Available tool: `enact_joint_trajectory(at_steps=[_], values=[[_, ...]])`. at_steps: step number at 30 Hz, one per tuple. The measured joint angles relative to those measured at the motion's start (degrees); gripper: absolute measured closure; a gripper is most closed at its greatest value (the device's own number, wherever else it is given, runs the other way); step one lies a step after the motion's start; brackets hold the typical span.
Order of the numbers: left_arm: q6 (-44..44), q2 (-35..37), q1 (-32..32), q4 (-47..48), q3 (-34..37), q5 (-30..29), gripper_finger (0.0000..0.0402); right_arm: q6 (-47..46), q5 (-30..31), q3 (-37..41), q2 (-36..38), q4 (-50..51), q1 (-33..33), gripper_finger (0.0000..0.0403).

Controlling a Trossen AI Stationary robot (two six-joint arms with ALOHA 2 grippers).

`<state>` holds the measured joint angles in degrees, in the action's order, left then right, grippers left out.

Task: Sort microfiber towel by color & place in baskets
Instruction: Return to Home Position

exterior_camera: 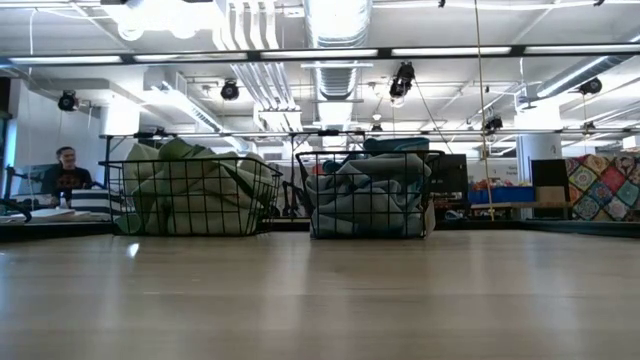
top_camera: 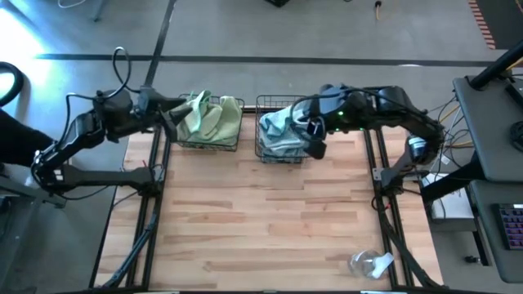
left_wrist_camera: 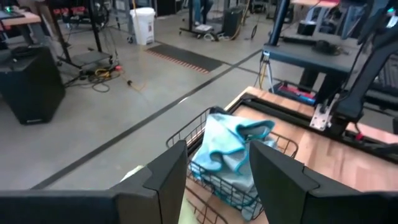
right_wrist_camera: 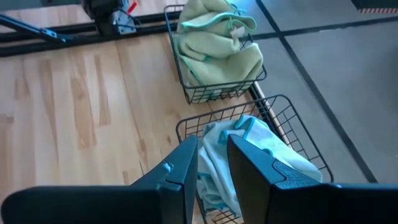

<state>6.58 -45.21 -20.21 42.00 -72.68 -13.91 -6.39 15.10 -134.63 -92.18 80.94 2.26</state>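
Two black wire-mesh baskets stand side by side, a little apart, at the far edge of the wooden table point(top_camera: 261, 216). The left basket point(top_camera: 209, 147) is full of light green microfiber towels point(top_camera: 211, 118). They are crumpled together in a heap that rises above the rim, and one corner hangs over the wall. The right basket point(top_camera: 270, 100) holds the pale blue-grey microfiber towels point(top_camera: 280, 131), also crumpled and piled higher than the rim. In the low view the green heap point(exterior_camera: 185, 190) fills its basket from wall to wall, and the blue-grey heap point(exterior_camera: 365, 195) does the same in the other one. No towel lies on the table boards outside the baskets.

The left gripper point(top_camera: 170, 117) is just beside the left wall of the green basket, at the table's left far corner. Its jaws are partly open and hold nothing.

The right gripper point(top_camera: 314, 140) is at the right wall of the blue-grey basket, above its edge. In the right wrist view its fingers point(right_wrist_camera: 181, 167) have only a narrow gap between them, and there is nothing in the gap; the blue-grey towels lie below.

A clear plastic item point(top_camera: 369, 263) lies alone at the near right corner of the table, well apart from both baskets.
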Motion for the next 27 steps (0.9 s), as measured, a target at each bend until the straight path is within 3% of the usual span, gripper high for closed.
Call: enact_joint_trajectory(at_steps=[7,16,24,27], values=[[1.8,0.0,0.4,1.0,-2.9,0.5,0.0242,0.0,-0.4,0.0,1.8,2.2,-0.1,0.0321],[2.8,-0.4,0.4,12.2,-7.7,1.2,0.0242,-0.5,-0.5,0.0,2.1,8.4,-0.2,0.0321],[13.7,-0.3,0.4,18.3,-12.7,1.4,0.0242,-1.1,-0.5,0.0,2.4,9.1,-0.2,0.0321],[17.1,-0.2,0.3,21.2,-13.8,5.6,0.0242,-1.1,-0.5,0.0,3.0,9.1,-0.2,0.0321]])
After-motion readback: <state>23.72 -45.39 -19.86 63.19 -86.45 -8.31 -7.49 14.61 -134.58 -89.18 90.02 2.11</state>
